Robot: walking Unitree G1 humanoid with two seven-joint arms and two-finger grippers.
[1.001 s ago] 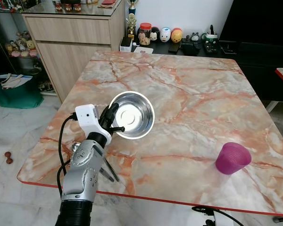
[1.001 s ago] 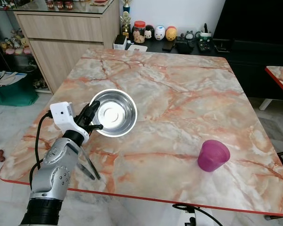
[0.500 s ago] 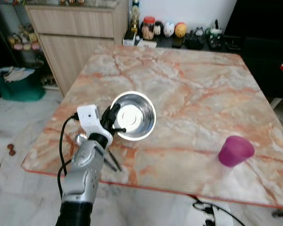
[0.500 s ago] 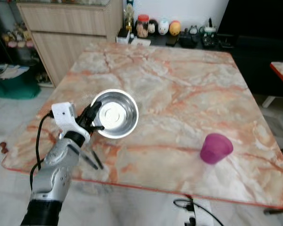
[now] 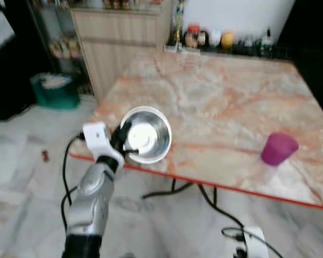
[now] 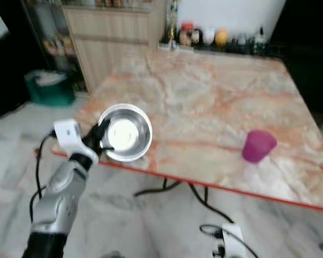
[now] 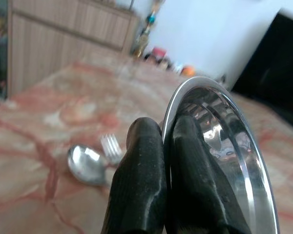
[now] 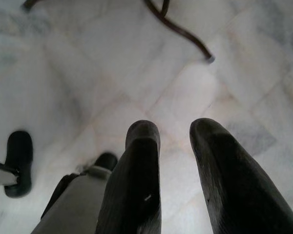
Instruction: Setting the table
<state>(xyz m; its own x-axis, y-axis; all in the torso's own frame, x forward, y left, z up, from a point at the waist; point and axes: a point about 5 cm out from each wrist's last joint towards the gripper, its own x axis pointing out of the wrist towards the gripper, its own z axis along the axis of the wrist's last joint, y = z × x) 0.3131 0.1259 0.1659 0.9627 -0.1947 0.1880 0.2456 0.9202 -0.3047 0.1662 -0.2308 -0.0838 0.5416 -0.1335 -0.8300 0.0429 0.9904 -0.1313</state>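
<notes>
1. The left end effector (image 5: 124, 144) is clamped on the rim of a steel bowl (image 5: 145, 134), one finger inside the wall and one outside. It holds the bowl tilted above the near left corner of the marble worktop (image 5: 226, 102).

2. In the left wrist view the two fingers (image 7: 141, 185) sit pressed together over the thin rim. The grip looks narrow, so I judge the bowl could swivel or slip if the arm jerks.

3. A spoon (image 7: 85, 165) and a fork (image 7: 109, 145) lie on the worktop beside the bowl's side of the table. A purple cup (image 5: 279, 149) stands well apart, toward the right edge.

4. The step in hand seems to be carrying the bowl to its place. To do it well:
   - level the bowl before lowering it, so the base meets the marble flat;
   - set it well in from the red edge, since it now hangs over the corner;
   - keep it beside the cutlery, not on top of it.

5. Part the fingers only once the base rests fully, then draw the arm back along the rim.

6. The right end effector (image 8: 173, 170) hangs idle over the tiled floor (image 8: 88, 73), fingers apart and holding nothing.

7. The head views are blurred, so steadying first would help.
</notes>
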